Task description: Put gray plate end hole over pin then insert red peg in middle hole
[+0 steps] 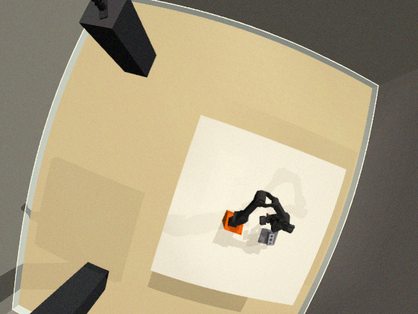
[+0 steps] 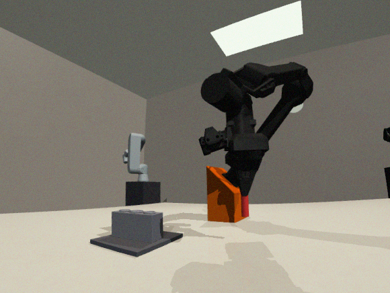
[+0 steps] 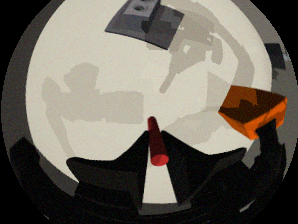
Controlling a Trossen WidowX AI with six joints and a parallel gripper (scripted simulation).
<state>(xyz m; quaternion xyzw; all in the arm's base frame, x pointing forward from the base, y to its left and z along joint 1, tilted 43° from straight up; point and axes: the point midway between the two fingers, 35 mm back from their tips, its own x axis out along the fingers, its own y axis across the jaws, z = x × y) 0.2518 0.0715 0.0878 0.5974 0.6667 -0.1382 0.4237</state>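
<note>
The gray plate (image 1: 271, 236) (image 2: 132, 226) (image 3: 151, 7), a thick block with three holes in a row, lies flat on the dark gray base (image 1: 262, 236) (image 2: 134, 248) (image 3: 125, 27). No pin can be made out. My gripper (image 2: 245, 194) (image 3: 154, 133) is shut on the red peg (image 2: 245, 207) (image 3: 158, 150) near the peg's upper part. The peg hangs nearly upright, its lower end above the white surface, off to the side of the base. In the top view the arm hides most of the gripper and peg.
The orange mount (image 1: 234, 227) (image 2: 220, 205) (image 3: 252, 112) of my arm stands beyond the peg in the exterior view, and at the right in the wrist view. Dark pedestals (image 1: 126, 39) (image 2: 142, 193) stand far off. The white sheet (image 1: 216, 151) lies under the arm and base.
</note>
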